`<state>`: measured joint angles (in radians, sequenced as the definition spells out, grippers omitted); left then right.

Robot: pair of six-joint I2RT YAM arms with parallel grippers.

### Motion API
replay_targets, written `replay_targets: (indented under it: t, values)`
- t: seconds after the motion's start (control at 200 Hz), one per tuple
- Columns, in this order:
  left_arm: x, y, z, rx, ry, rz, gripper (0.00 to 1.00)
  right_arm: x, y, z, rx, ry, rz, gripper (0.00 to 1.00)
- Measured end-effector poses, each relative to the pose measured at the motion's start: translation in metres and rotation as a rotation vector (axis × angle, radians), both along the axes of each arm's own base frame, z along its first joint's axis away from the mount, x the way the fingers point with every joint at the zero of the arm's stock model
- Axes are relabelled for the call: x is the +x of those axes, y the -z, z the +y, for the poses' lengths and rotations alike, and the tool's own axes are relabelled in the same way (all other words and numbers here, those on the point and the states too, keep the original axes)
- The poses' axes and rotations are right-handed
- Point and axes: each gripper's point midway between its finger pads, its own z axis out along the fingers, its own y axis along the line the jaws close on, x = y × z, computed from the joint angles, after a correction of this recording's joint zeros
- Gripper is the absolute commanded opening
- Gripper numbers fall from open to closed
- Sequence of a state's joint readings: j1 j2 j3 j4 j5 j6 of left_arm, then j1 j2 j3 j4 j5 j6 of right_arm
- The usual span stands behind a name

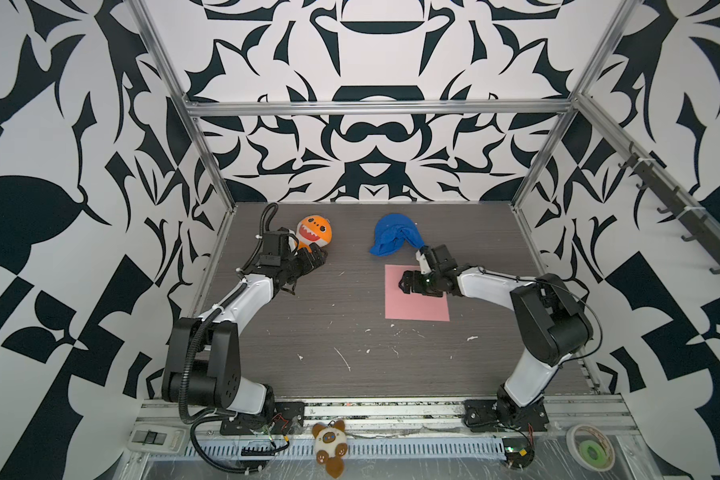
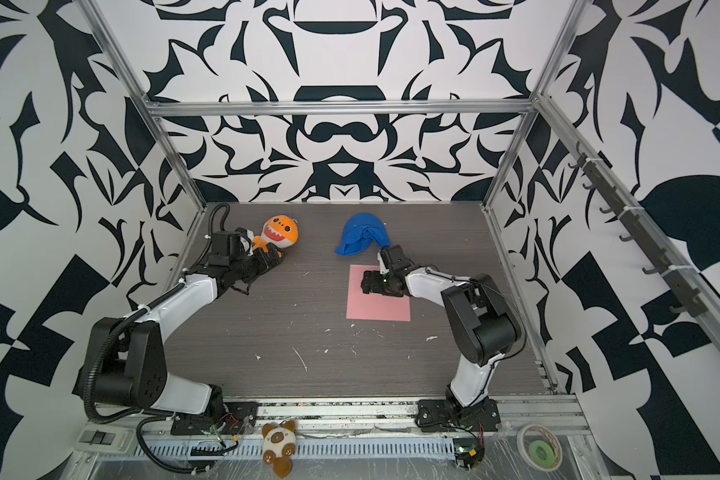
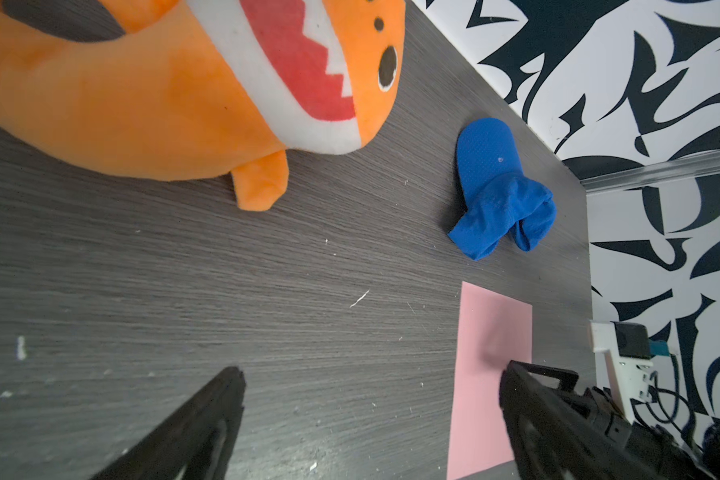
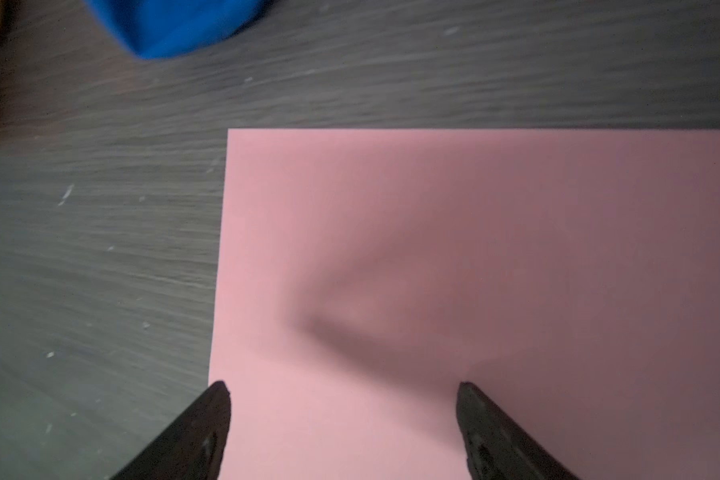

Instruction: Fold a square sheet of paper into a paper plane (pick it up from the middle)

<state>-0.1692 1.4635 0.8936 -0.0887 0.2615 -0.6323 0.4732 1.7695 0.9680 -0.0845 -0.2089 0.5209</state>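
Note:
The square sheet of paper [image 1: 412,309] [image 2: 375,309] is pink and lies flat on the dark wood tabletop, right of centre. My right gripper [image 1: 406,284] [image 2: 366,282] is low over its far half, open. In the right wrist view the right gripper [image 4: 344,388] straddles the sheet [image 4: 433,208] near one edge, and the paper lies flat ahead of the tips. My left gripper [image 1: 319,257] [image 2: 273,255] is open beside the orange plush, with only bare table between its fingers [image 3: 373,370]. The sheet [image 3: 487,374] shows to one side there. No paper plane is in view.
An orange shark plush [image 1: 314,232] [image 3: 163,95] lies at the back left, close to my left gripper. A crumpled blue cloth [image 1: 393,239] [image 3: 495,199] lies just behind the pink sheet. Metal frame posts and patterned walls ring the table. A small plush [image 1: 329,446] lies on the front rail.

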Motion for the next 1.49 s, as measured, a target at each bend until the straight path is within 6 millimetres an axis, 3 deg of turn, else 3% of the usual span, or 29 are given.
replay_targets:
  t: [0.105, 0.24, 0.335, 0.42, 0.555, 0.655, 0.745, 0.825, 1.0, 1.25, 1.495]
  values:
    - [-0.005, 0.006, -0.004, 0.016, 0.001, 0.027, 0.99, -0.011, -0.003, 0.043, 0.075, 0.001, 0.014, 0.85]
    - [-0.013, 0.014, -0.004, 0.037, -0.016, 0.073, 1.0, -0.027, -0.008, 0.083, 0.188, 0.049, 0.059, 0.84]
    - [-0.017, 0.018, -0.003, 0.046, -0.032, 0.099, 0.99, -0.035, -0.01, 0.099, 0.236, 0.068, 0.099, 0.84]
    - [-0.023, 0.022, -0.005, 0.057, -0.037, 0.127, 1.0, -0.041, -0.013, 0.102, 0.247, 0.078, 0.123, 0.86]
    - [-0.038, 0.027, -0.018, 0.101, -0.013, 0.178, 1.0, -0.031, -0.043, 0.079, 0.25, 0.127, 0.071, 0.89]
    - [-0.054, 0.025, -0.042, 0.164, 0.045, 0.208, 1.0, -0.016, -0.076, 0.043, 0.244, 0.177, -0.026, 0.91]
    - [-0.066, 0.022, -0.07, 0.221, 0.111, 0.223, 0.99, -0.005, -0.091, 0.008, 0.194, 0.218, -0.093, 0.93]
    - [-0.076, 0.024, -0.092, 0.267, 0.168, 0.244, 1.0, 0.002, -0.089, -0.022, 0.13, 0.257, -0.113, 0.97]
    - [-0.086, 0.048, -0.121, 0.384, 0.259, 0.343, 1.0, -0.006, -0.058, -0.071, 0.005, 0.309, -0.052, 0.99]
    - [-0.088, 0.085, -0.155, 0.524, 0.375, 0.446, 1.0, -0.009, -0.048, -0.082, -0.038, 0.3, -0.027, 0.99]
    - [-0.092, 0.105, -0.168, 0.58, 0.431, 0.492, 1.0, -0.01, -0.046, -0.082, -0.038, 0.297, -0.022, 0.99]
